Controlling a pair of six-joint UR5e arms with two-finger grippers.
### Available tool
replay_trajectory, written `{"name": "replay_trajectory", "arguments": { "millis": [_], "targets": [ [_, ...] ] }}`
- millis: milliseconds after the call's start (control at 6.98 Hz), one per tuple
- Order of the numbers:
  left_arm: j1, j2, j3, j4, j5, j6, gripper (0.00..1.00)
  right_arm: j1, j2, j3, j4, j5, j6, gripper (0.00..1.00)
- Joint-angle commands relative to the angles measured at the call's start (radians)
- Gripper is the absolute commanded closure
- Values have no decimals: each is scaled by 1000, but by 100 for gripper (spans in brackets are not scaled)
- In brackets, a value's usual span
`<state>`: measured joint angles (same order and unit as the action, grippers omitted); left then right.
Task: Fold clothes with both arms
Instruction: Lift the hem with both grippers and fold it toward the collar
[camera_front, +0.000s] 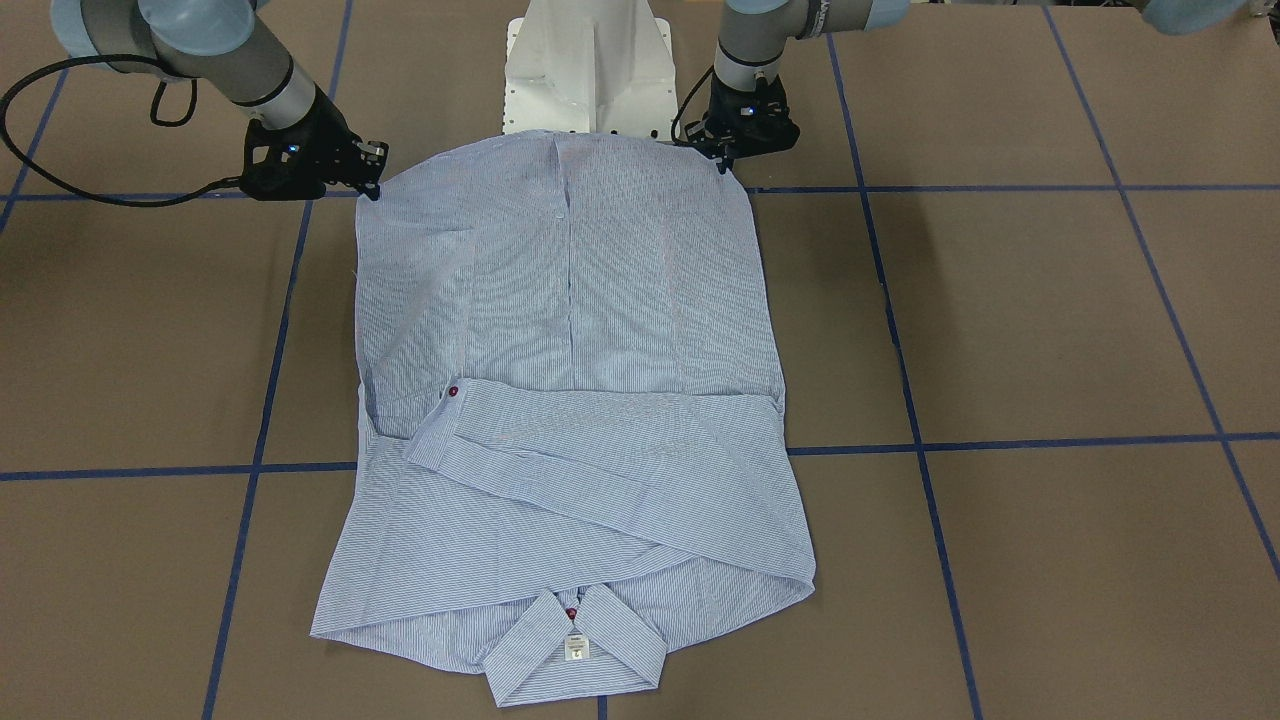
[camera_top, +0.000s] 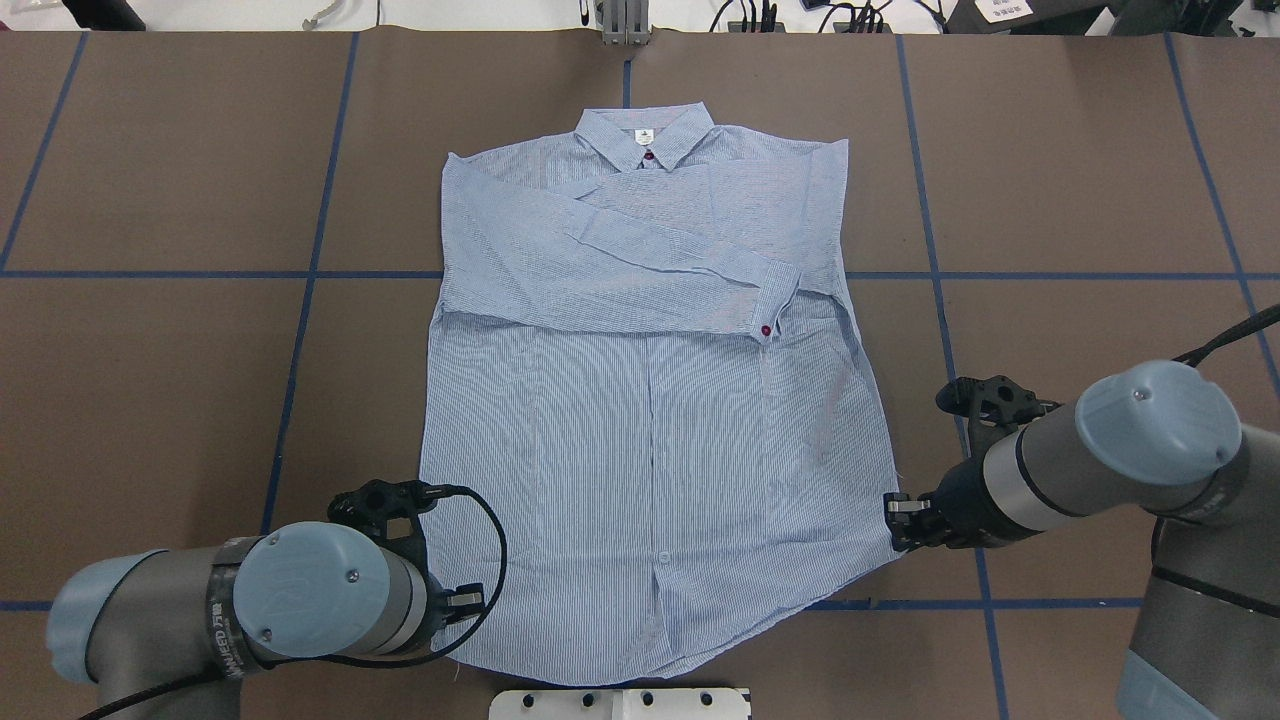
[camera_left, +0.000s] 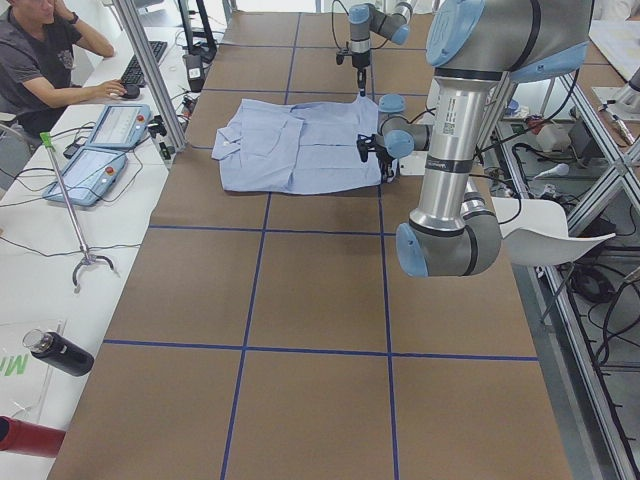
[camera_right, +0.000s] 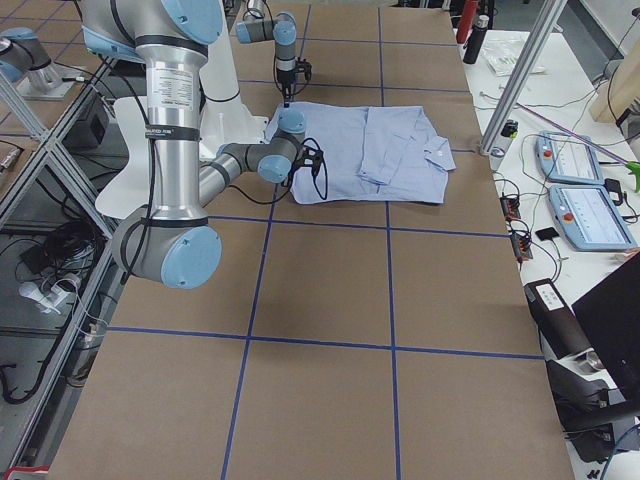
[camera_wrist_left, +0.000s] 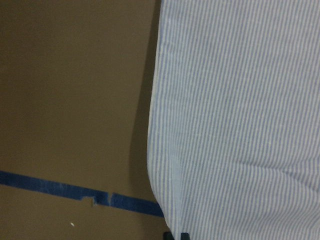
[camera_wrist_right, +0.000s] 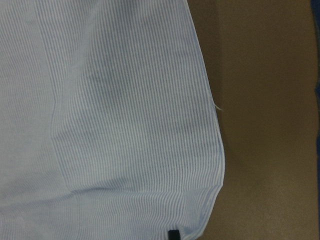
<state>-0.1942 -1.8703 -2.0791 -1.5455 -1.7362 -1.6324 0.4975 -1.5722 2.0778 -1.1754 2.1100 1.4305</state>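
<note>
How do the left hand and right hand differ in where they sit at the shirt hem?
The left hand is at the hem corner on the robot's left, the right hand at the opposite corner. The left hand sits nearer the robot's base than the right hand. From overhead, both hands can be seen. Both are at the edge of the shirt and grip it.

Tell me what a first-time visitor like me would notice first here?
A blue-striped shirt lies flat in the middle of the brown table, its sleeves folded across the chest and its collar pointing away from the robot. The left gripper and right gripper sit one at each hem corner, on the robot's side.
</note>
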Motion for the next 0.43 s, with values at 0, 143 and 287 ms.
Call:
{"name": "replay_trajectory", "arguments": {
  "millis": [0,143,287],
  "targets": [
    [-63,-4,-39,25,-2,28,100,67,44,-8,0,80,-1,100],
    [-130,-36,-36,28,-2,96,100,90,85,-33,-6,81,-1,100],
    [-199,-64,-32,36,-3,173,100,131,124,-63,-10,82,-2,100]
  ]
}}
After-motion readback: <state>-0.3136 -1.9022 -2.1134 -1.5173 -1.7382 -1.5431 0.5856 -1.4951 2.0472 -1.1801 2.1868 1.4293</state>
